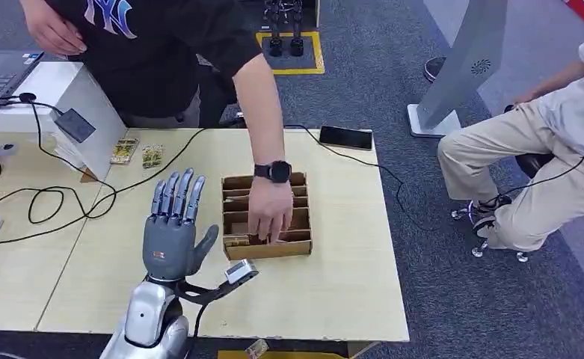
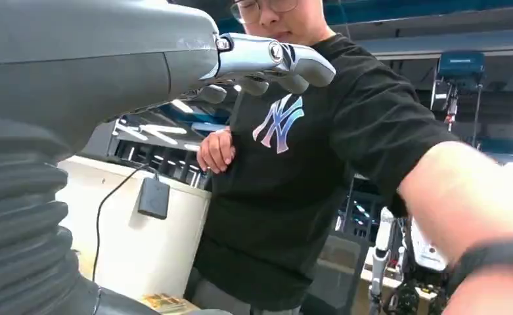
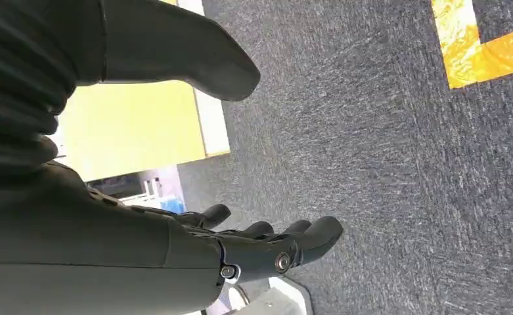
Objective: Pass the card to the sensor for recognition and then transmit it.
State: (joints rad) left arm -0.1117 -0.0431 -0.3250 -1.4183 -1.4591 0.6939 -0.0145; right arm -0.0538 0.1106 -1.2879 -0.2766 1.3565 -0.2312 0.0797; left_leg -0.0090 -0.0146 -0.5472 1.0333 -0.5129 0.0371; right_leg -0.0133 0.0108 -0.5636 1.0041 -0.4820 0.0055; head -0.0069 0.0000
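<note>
Left hand [image 1: 173, 224]: grey matte shell, darker fingers straight and spread, holding nothing, raised over pale wood-grain worktop [image 1: 333, 292]. Black cables [image 1: 57, 202] snake across worktop's left part. Two flat printed cards [image 1: 137, 154] lie near white sensor stand [image 1: 79, 112], far side of worktop. Brown slotted cardboard box [image 1: 266, 217] at centre; person's hand [image 1: 270, 213], black watch on wrist, reaches into it. Black phone [image 1: 345, 137] at far right edge. Right hand [image 3: 267, 246]: dark fingers loosely apart, holding nothing, above grey carpet [image 3: 385, 131].
</note>
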